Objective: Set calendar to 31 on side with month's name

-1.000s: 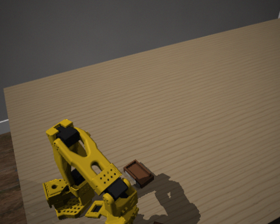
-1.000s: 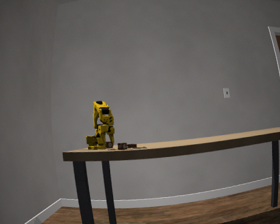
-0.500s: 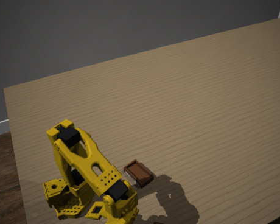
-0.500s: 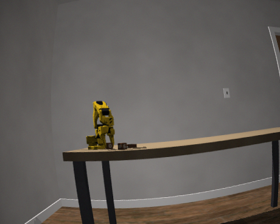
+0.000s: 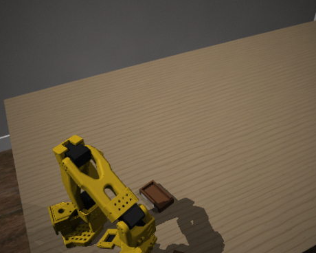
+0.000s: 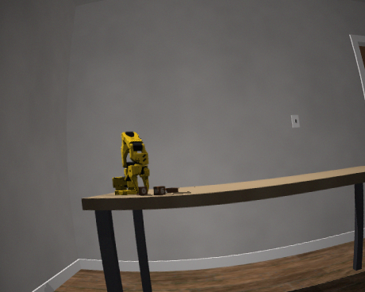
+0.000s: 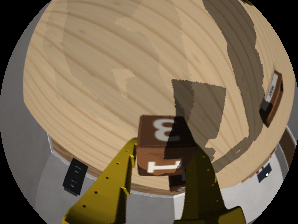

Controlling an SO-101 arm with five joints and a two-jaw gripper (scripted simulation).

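My gripper [image 6: 143,189] [image 7: 166,145] is shut on a brown cube [image 6: 143,192] [image 7: 155,152]. In the wrist view this cube shows a 3 on its upper face and a 1, turned sideways, on the face below; in the exterior view it shows a 0. It is low over the table; contact cannot be told. The other cube [image 6: 159,190] stands on the table and shows a 6. The brown tray [image 5: 156,194] [image 6: 172,190] [image 7: 268,111] lies flat and empty, apart from both cubes. Its white month side faces the arm; the name is too small to read. The top view hides the fingers.
The arm's base [image 5: 80,237] stands at the left end of the wooden table [image 5: 196,113] [image 6: 242,188]. The tray is in front of the arm, with the arm's shadow beside it. In the wrist view a dark object is partly hidden behind the held cube.
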